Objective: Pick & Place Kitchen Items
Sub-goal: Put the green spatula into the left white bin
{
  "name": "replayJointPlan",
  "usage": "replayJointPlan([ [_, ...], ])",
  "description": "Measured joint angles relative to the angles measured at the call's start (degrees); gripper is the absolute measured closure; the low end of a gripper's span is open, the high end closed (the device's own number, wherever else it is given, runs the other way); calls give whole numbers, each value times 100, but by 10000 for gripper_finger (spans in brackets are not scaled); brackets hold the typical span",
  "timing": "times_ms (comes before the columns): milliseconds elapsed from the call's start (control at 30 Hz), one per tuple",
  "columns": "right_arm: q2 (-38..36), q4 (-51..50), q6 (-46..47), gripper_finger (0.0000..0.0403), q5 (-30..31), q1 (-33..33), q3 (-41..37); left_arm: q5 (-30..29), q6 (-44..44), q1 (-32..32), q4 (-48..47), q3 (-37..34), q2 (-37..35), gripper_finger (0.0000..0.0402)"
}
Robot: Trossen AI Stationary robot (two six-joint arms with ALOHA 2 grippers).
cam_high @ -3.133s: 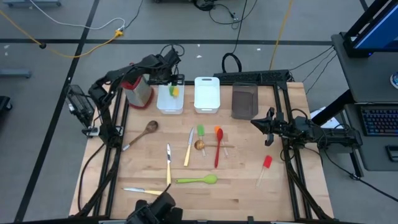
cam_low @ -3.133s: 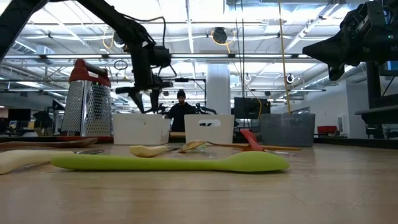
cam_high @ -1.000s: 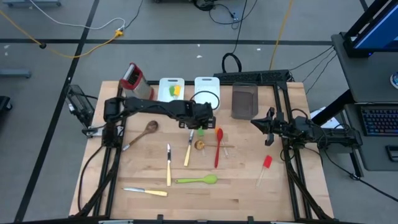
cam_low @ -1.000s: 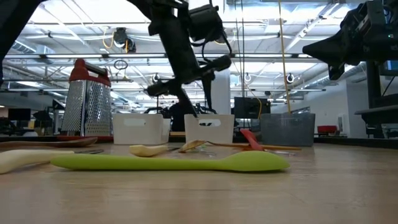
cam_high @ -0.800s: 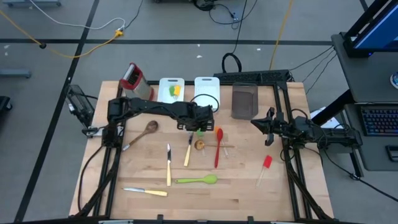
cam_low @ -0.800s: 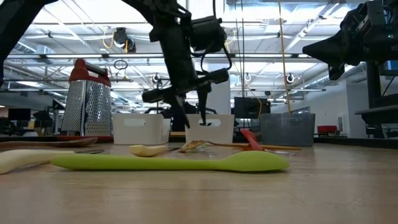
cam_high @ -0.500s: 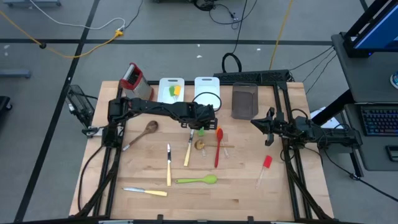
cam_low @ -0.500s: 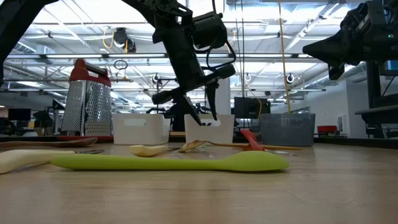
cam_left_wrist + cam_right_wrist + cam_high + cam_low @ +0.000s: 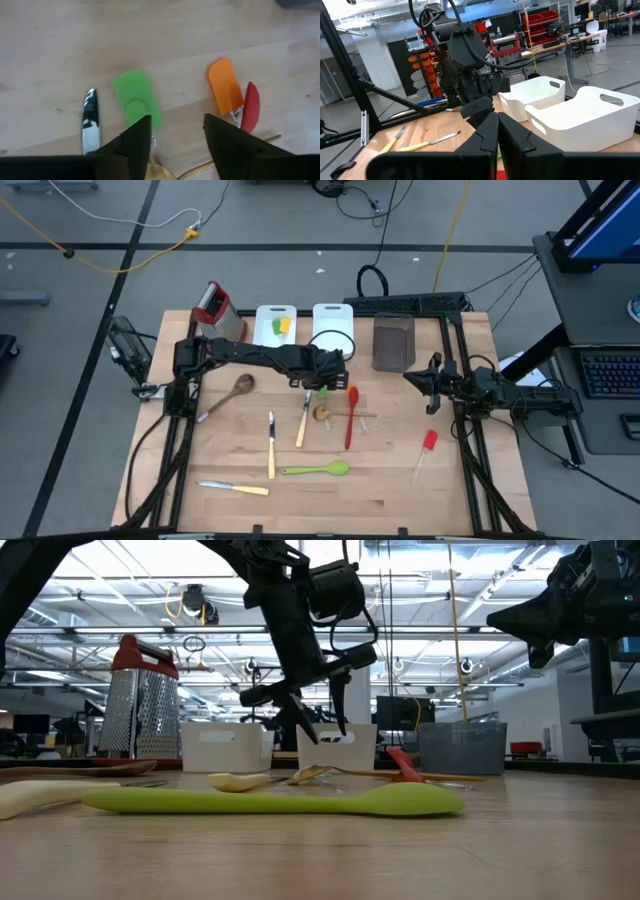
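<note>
My left end effector (image 9: pixel 320 383) hovers over the middle of the bench (image 9: pixel 390 480), its fingers (image 9: pixel 135 145) apart and holding nothing, poised just above the green spatula (image 9: pixel 136 98). Beside that spatula lie a cream-handled knife (image 9: pixel 303 417) on one side and an orange spatula (image 9: pixel 225 92) on the other, whose handle crosses the long red spoon (image 9: pixel 350 418). A small gold metal spoon (image 9: pixel 321 413) lies between the knife and the red spoon.

Nearer the front edge lie the long green spoon (image 9: pixel 316 470), a second knife (image 9: pixel 270 444) and a third knife (image 9: pixel 233 488) toward the front left corner. A larger wooden spoon (image 9: pixel 229 394) lies toward the left edge, and a red spatula (image 9: pixel 427 448) lies alone near the right edge.

Along the back edge stand a box grater (image 9: pixel 219 313), two white bins (image 9: pixel 333 318) and a dark bin (image 9: pixel 393 343); the left white bin holds yellow and green items (image 9: pixel 281 326).

My right end effector (image 9: pixel 497 131) waits above the right edge with its fingers together, empty.
</note>
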Motion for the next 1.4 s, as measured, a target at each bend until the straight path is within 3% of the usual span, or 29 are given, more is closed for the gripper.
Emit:
replayJointPlan([
  [200, 0, 0, 0, 399, -2, 0, 0, -46, 258, -9, -132, 0, 0, 131],
  [433, 0, 1, 0, 399, -2, 2, 0, -300, 833, -113, 131, 0, 0, 87],
  [933, 0, 2, 0, 399, -4, 0, 0, -90, 145, -147, 104, 0, 319, 80],
  [1400, 2, 2, 0, 399, -2, 0, 0, -162, 132, -115, -29, 0, 319, 80],
])
